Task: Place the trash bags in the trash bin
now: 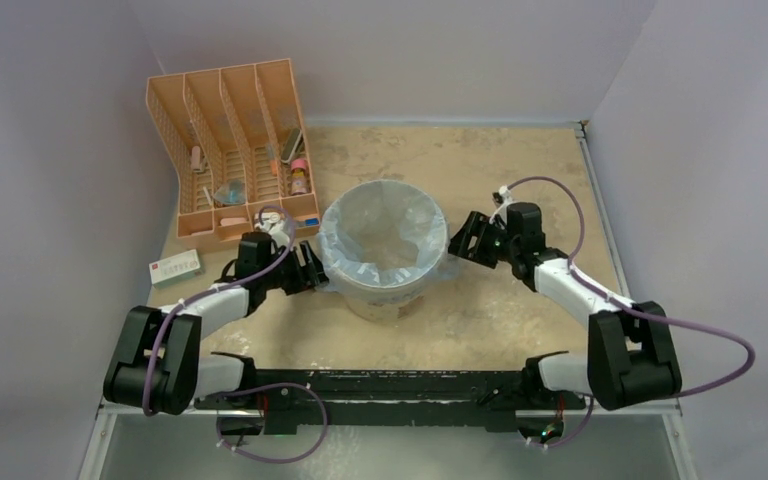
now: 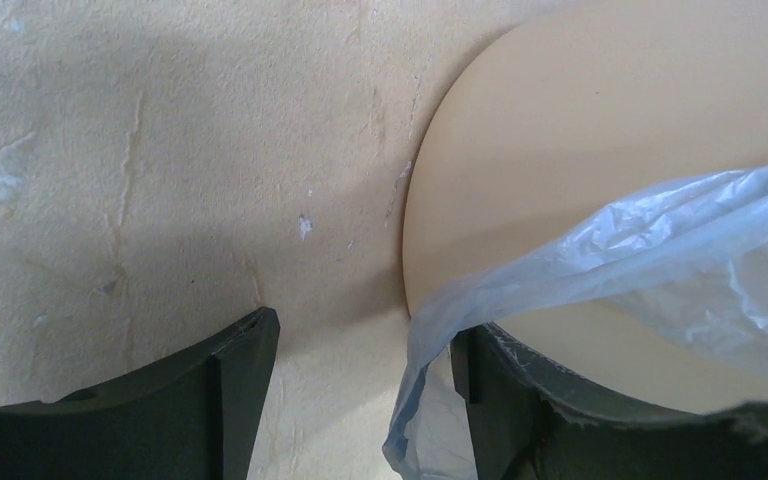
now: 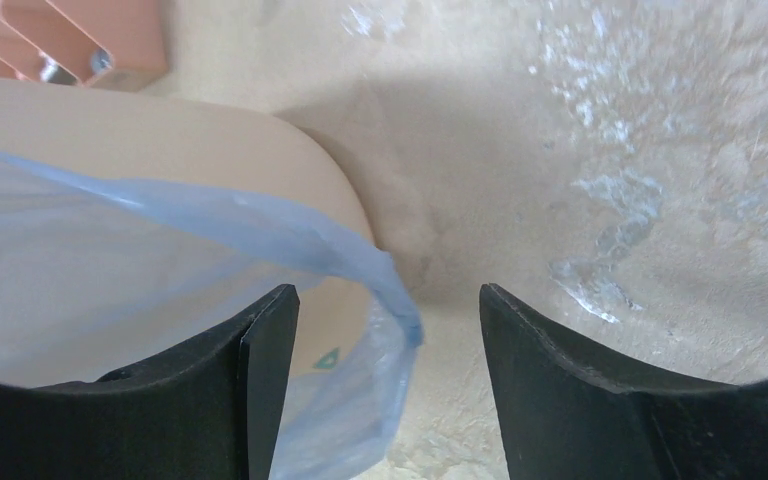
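The cream-beige trash bin (image 1: 385,297) stands at the table's centre. The light-blue trash bag (image 1: 380,235) lines it, its edge folded out over the rim. My left gripper (image 1: 312,270) sits low against the bin's left side and my right gripper (image 1: 457,243) against its right side. In the left wrist view the gripper (image 2: 360,330) is open; a loose flap of the bag (image 2: 660,240) hangs beside its right finger, over the bin wall (image 2: 580,120). In the right wrist view the gripper (image 3: 388,295) is open too, with a slack fold of bag (image 3: 160,250) drooping between its fingers, in front of the bin (image 3: 160,130).
An orange slotted organizer rack (image 1: 235,140) holding small items stands at the back left, close behind my left arm. A small white box (image 1: 175,267) lies left of that arm. Pale walls enclose the table on three sides.
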